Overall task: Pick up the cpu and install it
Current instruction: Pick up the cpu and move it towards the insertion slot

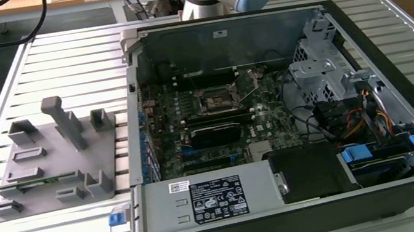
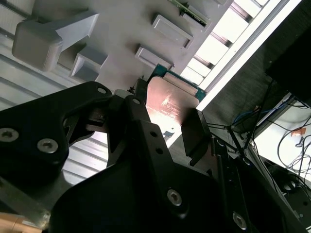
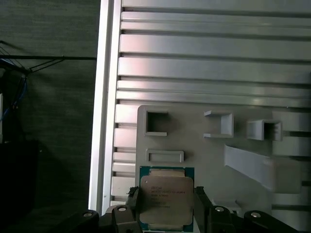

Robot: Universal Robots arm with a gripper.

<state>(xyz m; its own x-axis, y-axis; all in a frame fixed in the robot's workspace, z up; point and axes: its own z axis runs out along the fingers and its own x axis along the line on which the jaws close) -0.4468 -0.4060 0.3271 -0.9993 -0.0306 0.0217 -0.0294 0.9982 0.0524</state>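
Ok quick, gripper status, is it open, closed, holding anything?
Gripper: closed on the cpu, with one finger on each side of it.

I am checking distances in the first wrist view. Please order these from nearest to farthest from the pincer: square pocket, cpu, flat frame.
1. cpu, held in the pincer.
2. flat frame, just beyond the cpu on the fixture.
3. square pocket, farther along the fixture.
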